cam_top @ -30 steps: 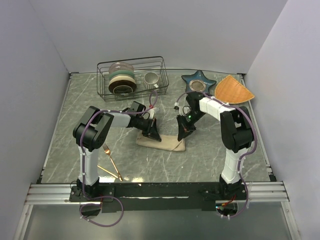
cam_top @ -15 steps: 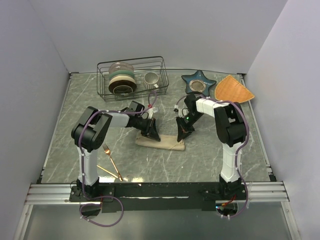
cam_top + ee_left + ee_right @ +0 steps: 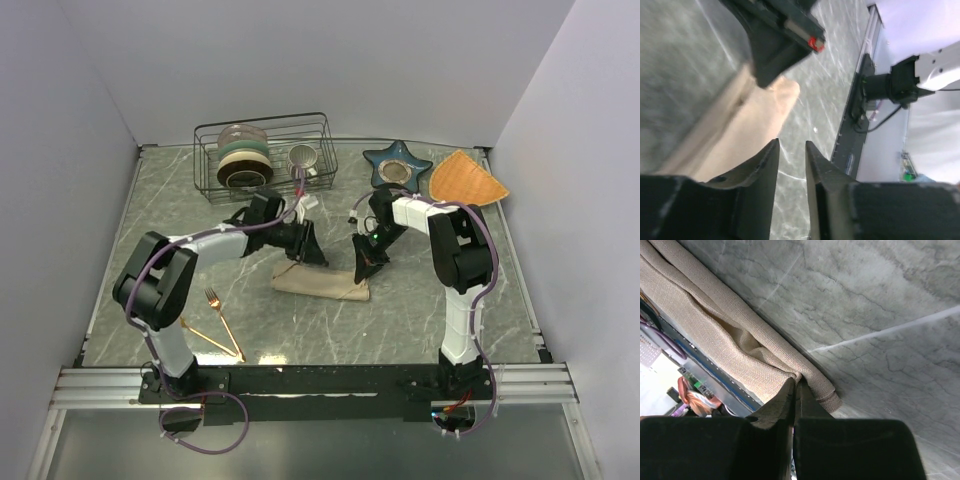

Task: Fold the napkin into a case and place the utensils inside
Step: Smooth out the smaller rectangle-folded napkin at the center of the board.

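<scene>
The left arm [image 3: 170, 340] and right arm [image 3: 462, 335] have white links between bulky black joint housings. Purple cables [image 3: 236, 432] run along each arm and loop below the bases at the near edge of the worktop [image 3: 300, 335]. The left tool [image 3: 312, 258] and right tool [image 3: 363, 270] are black with wedge-shaped fingers [image 3: 755, 175]. The right tool carries a small red mark [image 3: 813, 44] and a green light [image 3: 376, 238].

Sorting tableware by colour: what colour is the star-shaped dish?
The star-shaped dish is dark teal blue, clearest in the top external view.

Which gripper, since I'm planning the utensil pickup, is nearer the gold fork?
Left. The left gripper hangs over the left half of the napkin, beyond and right of the fork; the right gripper pinches its right end, farther off.
</scene>
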